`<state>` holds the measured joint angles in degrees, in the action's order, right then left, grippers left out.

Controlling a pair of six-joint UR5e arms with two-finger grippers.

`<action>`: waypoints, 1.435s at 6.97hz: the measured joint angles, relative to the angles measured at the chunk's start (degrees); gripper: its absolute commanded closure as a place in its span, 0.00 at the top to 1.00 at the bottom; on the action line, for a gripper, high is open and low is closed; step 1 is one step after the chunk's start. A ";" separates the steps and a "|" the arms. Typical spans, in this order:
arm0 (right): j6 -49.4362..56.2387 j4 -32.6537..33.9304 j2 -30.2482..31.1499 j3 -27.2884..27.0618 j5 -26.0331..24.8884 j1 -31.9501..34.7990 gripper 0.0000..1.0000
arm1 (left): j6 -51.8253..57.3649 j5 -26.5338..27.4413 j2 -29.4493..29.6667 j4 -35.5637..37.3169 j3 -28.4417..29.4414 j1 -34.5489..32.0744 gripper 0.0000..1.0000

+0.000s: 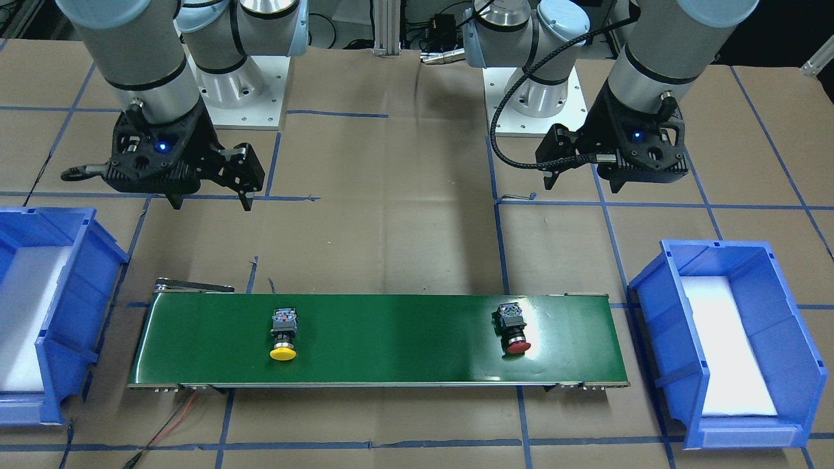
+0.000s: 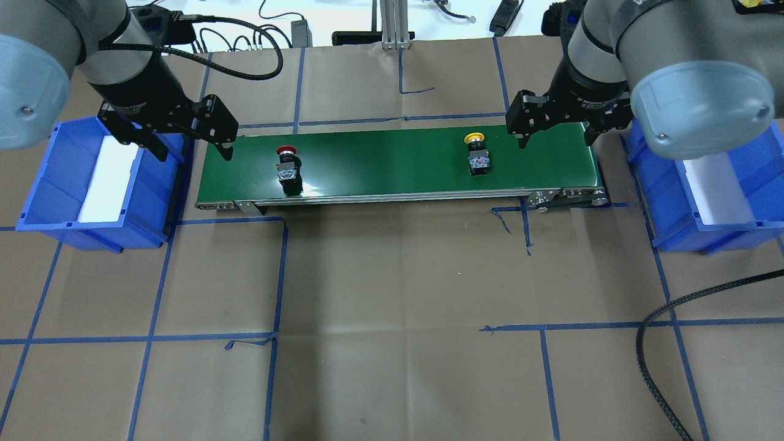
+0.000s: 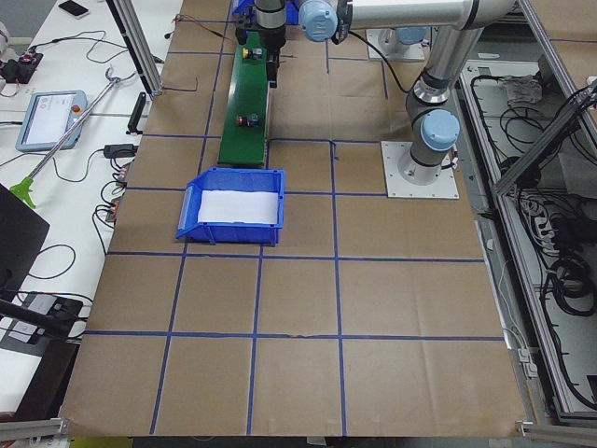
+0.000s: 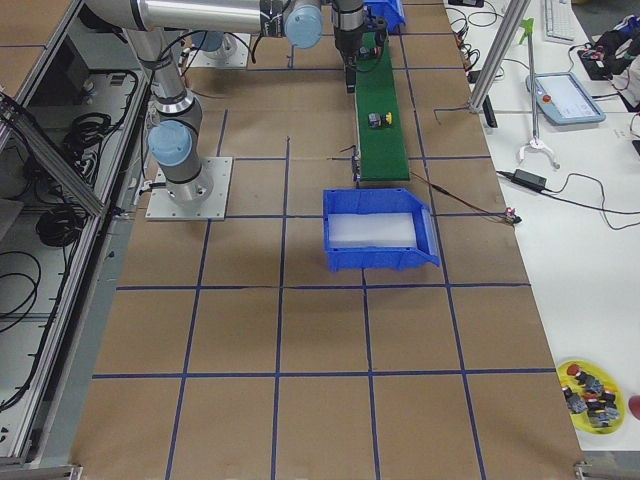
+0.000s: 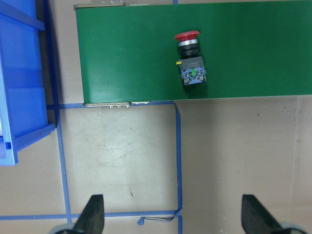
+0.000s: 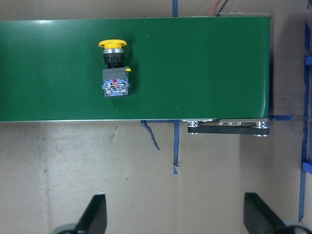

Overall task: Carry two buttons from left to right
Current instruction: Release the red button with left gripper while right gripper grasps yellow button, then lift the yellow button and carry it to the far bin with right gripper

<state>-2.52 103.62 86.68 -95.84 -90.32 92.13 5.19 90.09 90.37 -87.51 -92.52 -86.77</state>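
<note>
Brown paper with blue tape lines covers the table [image 2: 392, 306], and a green belt [image 2: 392, 165] lies on it. The red button [image 2: 286, 164] lies on the belt near its left end, and the yellow button [image 2: 475, 153] lies towards its right end. On the belt's robot side, the left gripper [image 2: 195, 150] and right gripper [image 2: 556, 138] hang spread wide and empty.

Surface [image 2: 392, 343]: covered edge to edge in brown paper, creased in places. Blue tape lines [image 2: 147, 340] mark it into large squares; a few tape ends curl loose.

Far edge: upright aluminium post [image 2: 395, 27], black cables behind it.

Operators' side: a white bench [image 3: 56, 103] runs along the surface, carrying loose leads and a grey-framed tablet [image 3: 51, 119]. A yellow dish [image 4: 597, 388] of small parts sits near one end of the bench.

Robot's side: metal framing and coiled black cables [image 3: 560, 271] on a dark floor.

Light: even, from above; shadows soft.
</note>
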 measured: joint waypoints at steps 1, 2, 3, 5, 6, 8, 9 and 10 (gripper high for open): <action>0.25 3.38 -2.39 -0.03 -0.04 -0.14 1.00 | -0.23 0.12 -0.58 1.59 -1.18 -0.10 1.00; 0.38 8.81 -5.14 -0.10 -0.07 -0.25 1.00 | -1.37 0.21 -0.55 2.37 -1.31 -0.12 1.00; 0.37 12.84 -7.86 -0.11 -0.05 -0.29 1.00 | -2.85 0.20 -0.22 2.40 -0.92 -0.13 1.00; -0.19 17.11 -12.96 0.34 0.48 -0.34 1.00 | -3.49 0.10 0.04 2.39 -0.64 -0.12 1.00; -0.03 19.23 -15.34 0.29 0.59 -0.35 1.00 | -3.46 0.06 0.09 2.37 -0.60 -0.13 1.00; -0.08 20.92 -19.39 0.29 0.64 -0.39 1.00 | -3.43 0.00 0.15 2.40 -0.56 -0.15 1.00; 0.10 21.09 -20.63 0.26 0.64 -0.46 0.97 | -3.43 0.00 0.16 2.42 -0.56 -0.15 1.00; 0.27 21.20 -21.56 0.24 0.61 -0.69 0.46 | -3.43 -0.01 0.16 2.46 -0.56 -0.14 1.00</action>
<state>-2.25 124.82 65.13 -95.60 -89.71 91.43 1.76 90.09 90.53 -85.06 -93.08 -86.91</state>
